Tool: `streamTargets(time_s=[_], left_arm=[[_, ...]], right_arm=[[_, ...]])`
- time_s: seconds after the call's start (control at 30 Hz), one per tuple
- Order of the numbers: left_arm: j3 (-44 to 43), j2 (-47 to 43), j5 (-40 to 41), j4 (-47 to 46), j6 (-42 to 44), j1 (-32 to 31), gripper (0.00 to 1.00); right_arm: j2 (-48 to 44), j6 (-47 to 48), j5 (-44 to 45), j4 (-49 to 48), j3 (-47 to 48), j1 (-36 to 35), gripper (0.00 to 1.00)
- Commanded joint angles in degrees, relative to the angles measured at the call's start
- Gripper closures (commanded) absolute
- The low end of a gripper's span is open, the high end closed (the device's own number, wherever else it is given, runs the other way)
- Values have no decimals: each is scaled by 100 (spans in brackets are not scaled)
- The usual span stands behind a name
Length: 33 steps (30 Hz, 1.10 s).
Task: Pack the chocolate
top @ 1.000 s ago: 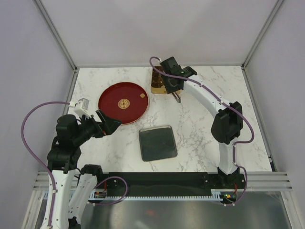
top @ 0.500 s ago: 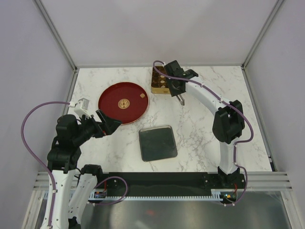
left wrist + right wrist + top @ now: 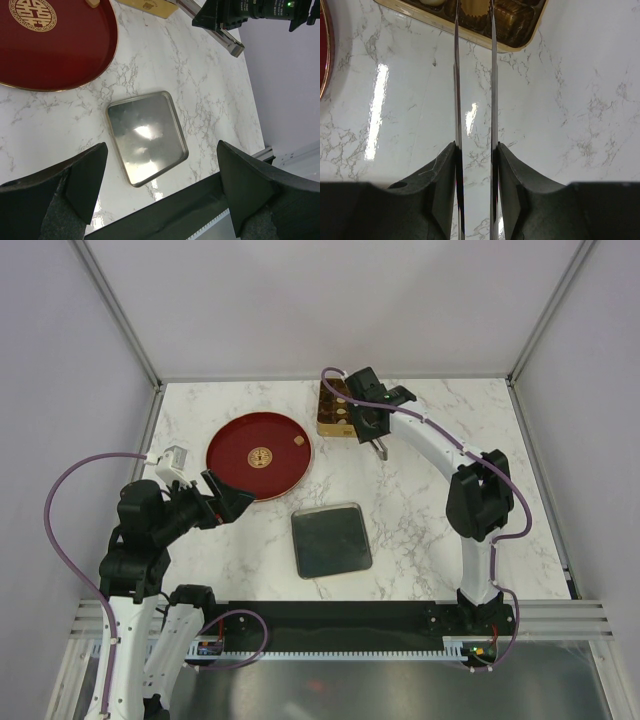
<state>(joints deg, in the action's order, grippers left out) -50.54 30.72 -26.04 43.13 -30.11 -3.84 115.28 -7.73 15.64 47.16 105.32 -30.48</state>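
A square gold tin [image 3: 336, 410] at the back centre holds several chocolates; in the right wrist view its rim [image 3: 530, 37] frames a light brown piece [image 3: 475, 5] and empty dark compartments [image 3: 512, 17]. One light brown chocolate [image 3: 298, 440] lies on the red dish [image 3: 240, 465]. My right gripper [image 3: 379, 448] hangs just right of the tin. Its thin metal blades [image 3: 456, 75] stand narrowly apart with nothing between them. My left gripper [image 3: 225, 500] is wide open and empty, near the dish's front edge, with its fingers [image 3: 55, 190] spread.
A square silver lid [image 3: 331, 540] lies flat at the front centre and also shows in the left wrist view [image 3: 147, 137]. The dish's gold emblem [image 3: 263, 455] sits at its middle. Frame posts and grey walls bound the marble table [image 3: 440, 500].
My right gripper has moved off the gold tin to its right side, then stayed still. The left arm has not moved.
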Motion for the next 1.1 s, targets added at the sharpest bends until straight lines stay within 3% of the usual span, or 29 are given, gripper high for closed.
streamTargets(time_s=[0.0, 1.07], left_arm=[[-52, 31, -85, -165, 40, 23, 2], [-78, 48, -112, -165, 40, 23, 2]], right_arm=[[-296, -1, 9, -180, -55, 16, 57], [-384, 17, 9, -172, 6, 16, 53]])
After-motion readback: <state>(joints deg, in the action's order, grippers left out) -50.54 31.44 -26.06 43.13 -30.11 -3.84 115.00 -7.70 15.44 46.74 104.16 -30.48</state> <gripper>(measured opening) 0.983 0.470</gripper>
